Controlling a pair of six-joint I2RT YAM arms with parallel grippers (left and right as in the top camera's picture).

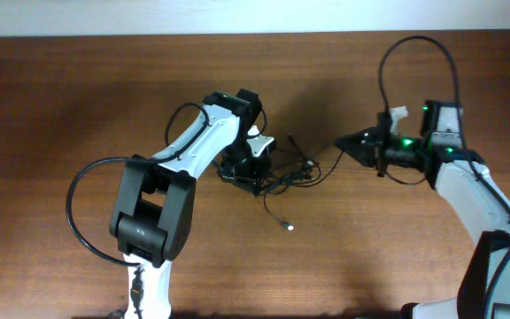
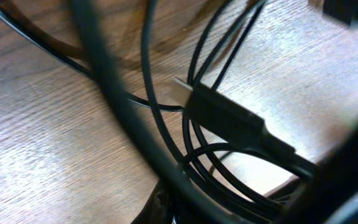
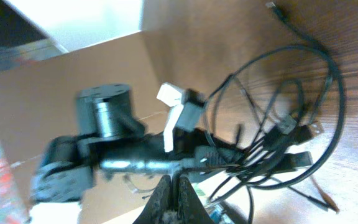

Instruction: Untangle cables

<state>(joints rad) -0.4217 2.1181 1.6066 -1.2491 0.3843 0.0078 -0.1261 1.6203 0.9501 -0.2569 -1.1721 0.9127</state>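
Note:
The cables (image 1: 287, 178) are a small knot of thin black cords at the table's middle, with one loose end and its silver tip (image 1: 289, 227) trailing toward the front. My left gripper (image 1: 248, 173) is pressed down on the left side of the knot and seems shut on it. Its wrist view is filled with black cords and a USB plug (image 2: 229, 121), and the jaws themselves are partly hidden. My right gripper (image 1: 342, 144) is shut on one thin cord that runs left into the knot. In the right wrist view the closed fingertips (image 3: 171, 186) pinch that cord, with the knot (image 3: 278, 130) beyond.
The brown wooden table (image 1: 78, 106) stretches around the knot. A thick black robot cable (image 1: 419, 53) arcs above my right arm, and another (image 1: 87, 204) loops beside my left arm's base. A pale wall edge runs along the back.

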